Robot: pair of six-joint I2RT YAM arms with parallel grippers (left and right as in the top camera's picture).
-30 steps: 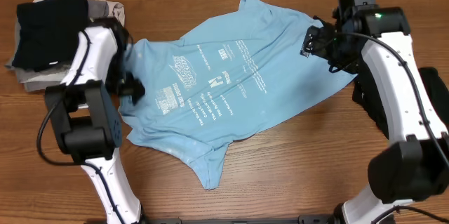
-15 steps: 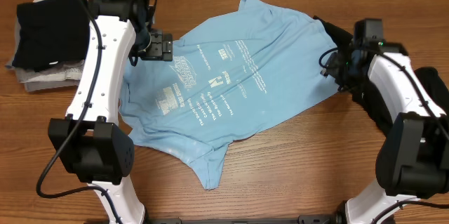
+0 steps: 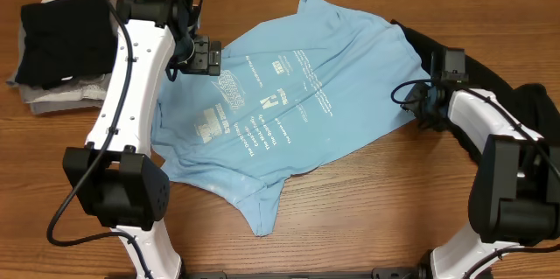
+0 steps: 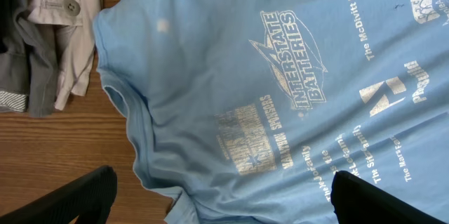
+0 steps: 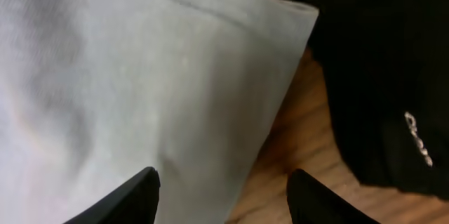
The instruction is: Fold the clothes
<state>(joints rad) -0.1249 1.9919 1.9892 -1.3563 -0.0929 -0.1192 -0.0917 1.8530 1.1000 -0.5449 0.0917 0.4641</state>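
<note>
The light blue T-shirt (image 3: 280, 104) lies spread out, print up, in the middle of the table. My left gripper (image 3: 203, 56) hovers open and empty over its upper left part; in the left wrist view the shirt (image 4: 280, 90) fills the frame between the open fingers (image 4: 224, 206). My right gripper (image 3: 413, 104) is open, low at the shirt's hem corner. In the right wrist view the hem corner (image 5: 140, 76) lies between the open fingers (image 5: 224, 199), next to a black garment (image 5: 379, 76). That black garment (image 3: 420, 38) lies by the right arm.
A pile of garments sits at the back left: a folded black one (image 3: 61, 34) on top of grey and beige ones (image 3: 52, 95). The beige buttoned garment (image 4: 66, 13) and a grey one (image 4: 35, 62) show beside the shirt's left sleeve.
My left arm has swung from the shirt's left edge up to its upper left part. My right gripper has moved down and right along the shirt's right side to the hem corner.
</note>
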